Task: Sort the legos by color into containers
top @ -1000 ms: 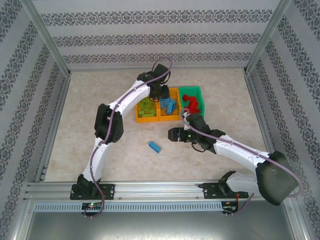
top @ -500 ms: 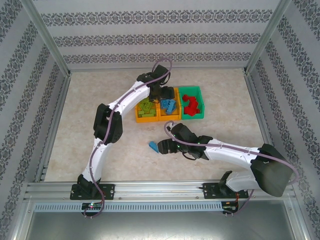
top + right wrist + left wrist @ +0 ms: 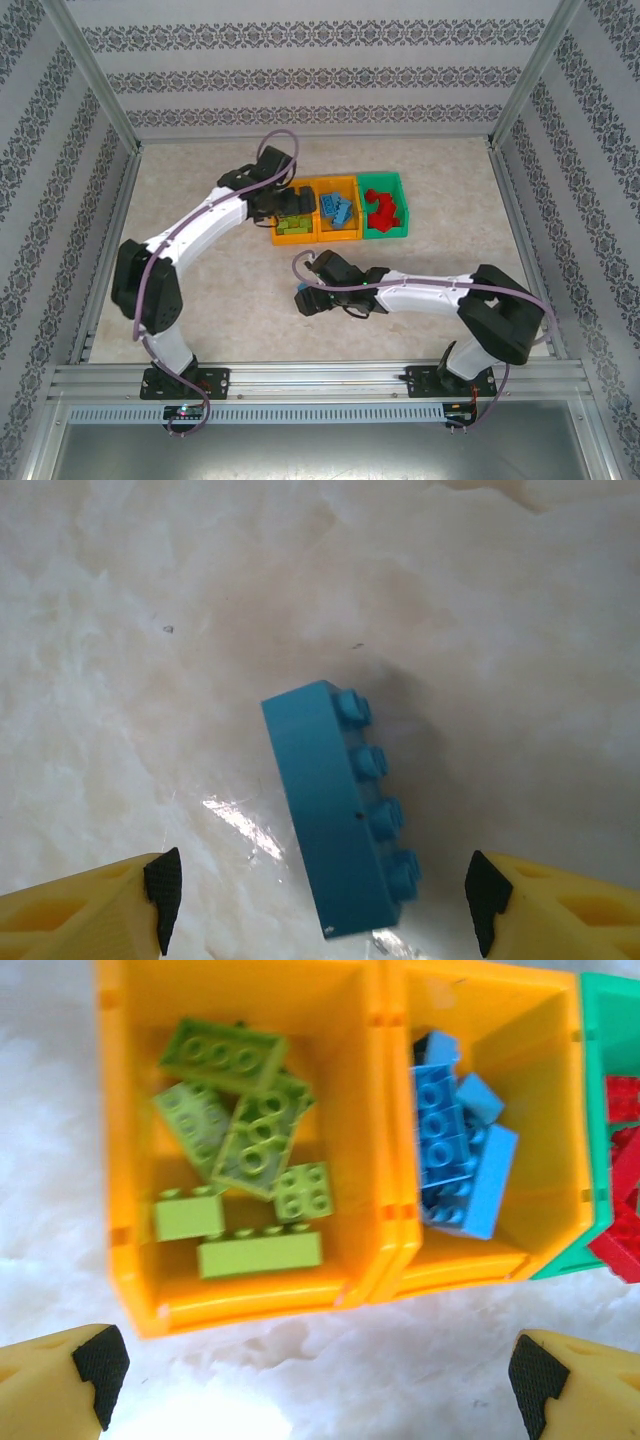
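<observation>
Pick step: R gripper (image 3: 322,895) over the loose blue brick (image 3: 335,830).
Jaws wide, straddling the brick, which lies on its side on the table (image 3: 120,630); R arm reaches low to the left. Next you drop, close, then carry to the middle orange bin (image 3: 545,1110) w/ the blues. L gripper (image 3: 315,1375) hovers wide open, empty, at the left orange bin's front.

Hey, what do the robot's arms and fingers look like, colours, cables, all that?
The left arm and the right arm both have white tubular links and bulky black joints. A thin mauve cable loops along each. The fingers are yellow wedges tipped with black pads.
</observation>
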Robot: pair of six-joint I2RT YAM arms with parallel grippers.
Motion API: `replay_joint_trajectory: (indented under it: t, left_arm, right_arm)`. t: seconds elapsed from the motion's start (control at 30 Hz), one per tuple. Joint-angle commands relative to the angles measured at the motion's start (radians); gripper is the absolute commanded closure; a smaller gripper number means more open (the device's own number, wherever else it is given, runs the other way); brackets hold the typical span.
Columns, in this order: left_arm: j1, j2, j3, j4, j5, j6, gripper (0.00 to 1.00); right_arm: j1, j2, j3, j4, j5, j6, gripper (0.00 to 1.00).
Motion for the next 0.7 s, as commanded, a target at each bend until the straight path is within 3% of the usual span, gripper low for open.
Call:
replay_joint_trajectory:
  t: [0.0,0.13,0.23,0.43,0.67]
  left_arm:
    - [0.046,-0.078,-0.131,0.077,0.022,-0.041,0.01]
    - [0.090,-0.179,-0.277,0.117,0.040,-0.064,0.01]
    - [0.126,-0.245,-0.358,0.126,0.045,-0.072,0.01]
    - [0.195,-0.340,-0.448,0.114,0.052,-0.065,0.01]
    - [0.232,-0.374,-0.487,0.113,0.046,-0.053,0.01]
  right_arm:
    - [0.014,0.055,0.061,-0.042,0.023,-0.073,0.23]
    - [0.018,0.133,0.118,-0.081,0.031,-0.108,0.28]
    - [0.022,0.191,0.162,-0.132,0.050,-0.132,0.38]
    - [0.026,0.133,0.150,-0.162,0.142,-0.127,0.71]
    - [-0.072,-0.088,0.167,-0.104,0.103,-0.124,0.73]
